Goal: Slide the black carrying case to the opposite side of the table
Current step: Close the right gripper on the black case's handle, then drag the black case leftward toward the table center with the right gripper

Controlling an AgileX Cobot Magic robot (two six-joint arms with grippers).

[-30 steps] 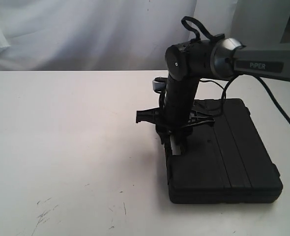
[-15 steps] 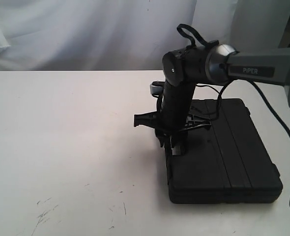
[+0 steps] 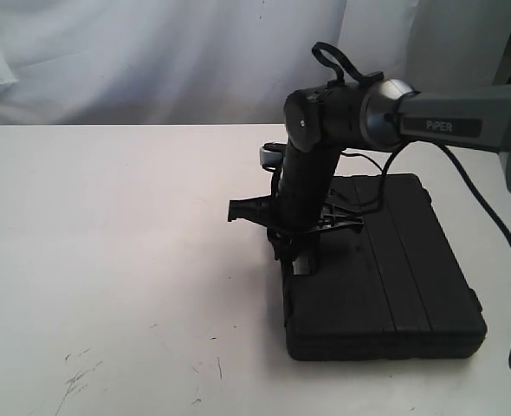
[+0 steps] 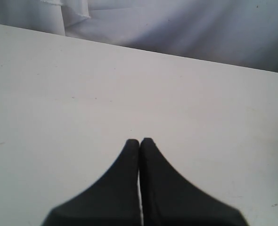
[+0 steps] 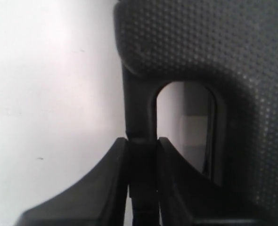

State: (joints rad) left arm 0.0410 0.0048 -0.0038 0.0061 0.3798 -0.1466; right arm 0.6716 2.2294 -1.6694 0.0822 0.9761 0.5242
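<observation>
The black carrying case (image 3: pixel 385 277) lies flat on the white table (image 3: pixel 108 260), right of the middle in the exterior view. My right gripper (image 3: pixel 294 253) points down at the case's left edge, shut on the case's handle (image 5: pixel 140 117), a black bar that runs between the two fingers. The textured lid of the case (image 5: pixel 200 42) fills much of the right wrist view. My left gripper (image 4: pixel 139 141) is shut with nothing in it, over bare table (image 4: pixel 82 94); it is out of the exterior view.
A white cloth backdrop (image 3: pixel 152 52) hangs behind the table's far edge. Dark scuff marks (image 3: pixel 78 377) mark the tabletop near the front left. The right arm's cable (image 3: pixel 498 234) loops down at the right edge.
The case has slid a little to the left across the table, held by my right gripper, which moved left with it. The left gripper's earlier position is not shown.
</observation>
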